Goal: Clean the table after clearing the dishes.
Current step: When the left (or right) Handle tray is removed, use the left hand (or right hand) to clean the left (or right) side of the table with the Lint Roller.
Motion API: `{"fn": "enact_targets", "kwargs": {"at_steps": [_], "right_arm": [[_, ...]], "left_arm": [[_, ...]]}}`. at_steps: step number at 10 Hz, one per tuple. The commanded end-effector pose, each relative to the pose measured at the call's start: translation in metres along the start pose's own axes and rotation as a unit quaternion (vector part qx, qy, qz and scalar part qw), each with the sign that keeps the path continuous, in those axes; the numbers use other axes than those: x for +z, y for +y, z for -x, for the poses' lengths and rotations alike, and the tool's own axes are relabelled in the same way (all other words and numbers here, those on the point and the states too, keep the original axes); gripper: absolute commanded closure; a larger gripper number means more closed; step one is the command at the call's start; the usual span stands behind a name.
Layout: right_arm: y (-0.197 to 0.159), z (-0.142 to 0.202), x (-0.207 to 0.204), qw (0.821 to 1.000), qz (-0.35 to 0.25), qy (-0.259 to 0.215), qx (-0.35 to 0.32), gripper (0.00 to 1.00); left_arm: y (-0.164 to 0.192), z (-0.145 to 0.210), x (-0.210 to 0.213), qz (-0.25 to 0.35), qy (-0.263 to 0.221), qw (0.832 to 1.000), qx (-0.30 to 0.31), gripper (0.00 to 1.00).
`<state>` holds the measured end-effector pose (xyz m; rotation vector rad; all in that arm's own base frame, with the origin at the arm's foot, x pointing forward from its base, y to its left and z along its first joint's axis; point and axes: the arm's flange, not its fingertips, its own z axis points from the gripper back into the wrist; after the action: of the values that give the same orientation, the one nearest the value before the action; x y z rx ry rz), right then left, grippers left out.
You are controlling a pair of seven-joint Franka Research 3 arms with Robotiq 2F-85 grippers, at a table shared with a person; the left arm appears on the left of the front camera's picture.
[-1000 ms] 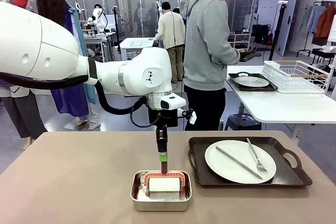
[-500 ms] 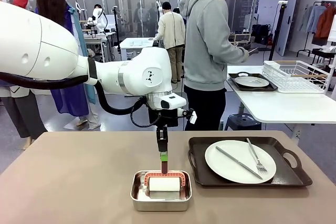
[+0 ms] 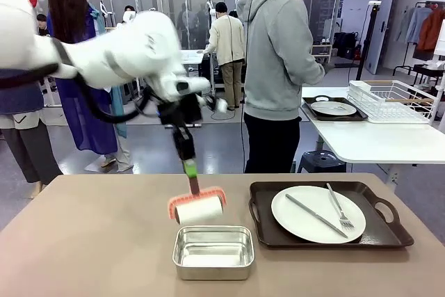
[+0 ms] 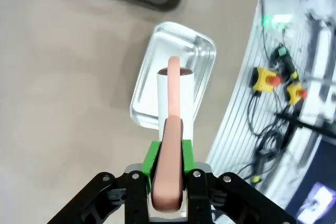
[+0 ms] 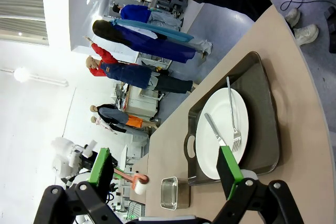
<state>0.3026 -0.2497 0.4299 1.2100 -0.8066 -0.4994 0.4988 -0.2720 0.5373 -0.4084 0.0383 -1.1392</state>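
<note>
- Sitting by the near edge of the table (image 3: pixel 90 241): silver pan (image 3: pixel 213 252), bare top open to its left.
- Pinching the handle of a lint roller (image 3: pixel 200 209) in the left gripper (image 3: pixel 189 169), just above the pan.
- Spread empty: right gripper (image 5: pixel 165 167).
- Resting right of the pan: tray (image 3: pixel 389 233) with plate (image 3: pixel 299 222).
- Beyond, on a white table (image 3: pixel 368 140): second tray (image 3: pixel 309 112).

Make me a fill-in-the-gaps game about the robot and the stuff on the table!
1. The left gripper holds the roller just above the silver ____.
2. On the plate lie a knife and a ____.
3. The plate sits on a dark ____.
4. The right gripper is ____.

Missing words: pan; fork; tray; open.
</note>
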Motion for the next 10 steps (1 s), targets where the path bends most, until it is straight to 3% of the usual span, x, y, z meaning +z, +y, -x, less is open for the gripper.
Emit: {"fn": "enact_targets", "kwargs": {"at_steps": [1,4,6,8,9,10], "right_arm": [[0.003,0.001,0.000,1.000,-0.002,0.002,0.003,0.00],[0.003,0.001,0.000,1.000,-0.002,0.002,0.003,0.00],[0.003,0.001,0.000,1.000,-0.002,0.002,0.003,0.00],[0.003,0.001,0.000,1.000,-0.002,0.002,0.003,0.00],[0.003,0.001,0.000,1.000,-0.002,0.002,0.003,0.00],[0.003,0.001,0.000,1.000,-0.002,0.002,0.003,0.00]], "left_arm": [[0.019,0.052,0.012,0.033,-0.084,0.987,0.136,0.83],[0.068,0.137,-0.002,0.013,-0.198,0.926,0.323,0.83],[0.089,0.171,-0.025,0.044,-0.242,0.885,0.395,0.83],[0.098,0.184,-0.050,0.065,-0.247,0.884,0.393,0.83],[0.109,0.185,-0.031,0.046,-0.216,0.889,0.401,0.83],[0.109,0.185,-0.031,0.046,-0.216,0.889,0.401,0.83]]}}
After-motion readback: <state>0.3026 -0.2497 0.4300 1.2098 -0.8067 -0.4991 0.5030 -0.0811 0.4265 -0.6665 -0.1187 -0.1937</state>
